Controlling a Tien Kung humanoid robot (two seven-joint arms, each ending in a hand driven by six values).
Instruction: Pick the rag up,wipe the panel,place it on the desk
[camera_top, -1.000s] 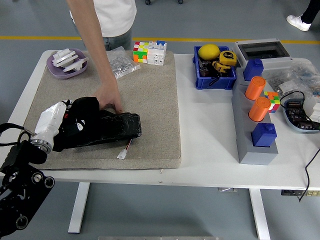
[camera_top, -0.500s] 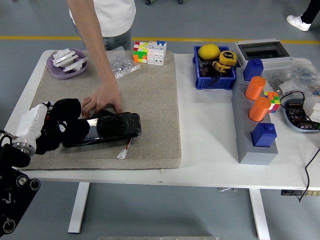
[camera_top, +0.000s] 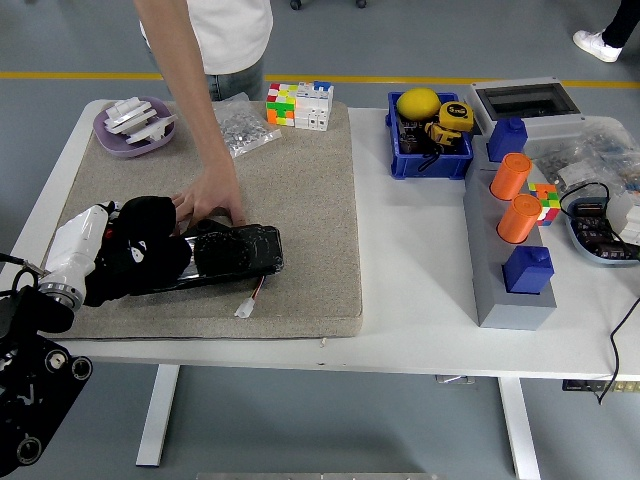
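Near the worktop's front-left corner, my left robot hand (camera_top: 135, 255) is clamped on the black rag (camera_top: 150, 245), pressing the bunched cloth onto the left end of the black panel (camera_top: 225, 256). The panel lies lengthwise on the beige mat (camera_top: 300, 200), its glossy face showing to the right of the rag.

Half a second ago I was further out toward the left edge, with the rag almost off the panel's end; a second ago I sat well in over it. So I have pulled back and am now coming in again, which I read as one stroke of a back-and-forth wipe. I judge the task to be in its middle step: the rag is picked up, wiping is under way, and setting it down is still to come.

Just behind the panel, a person's hand (camera_top: 205, 203) rests its fingers on the far edge, steadying it; it has barely shifted across these moments. If my next stroke runs right, I must stay clear of those fingers.

A small white connector (camera_top: 245, 306) on red wire trails off the panel's front side, toward the mat's near edge. My right arm is not visible.
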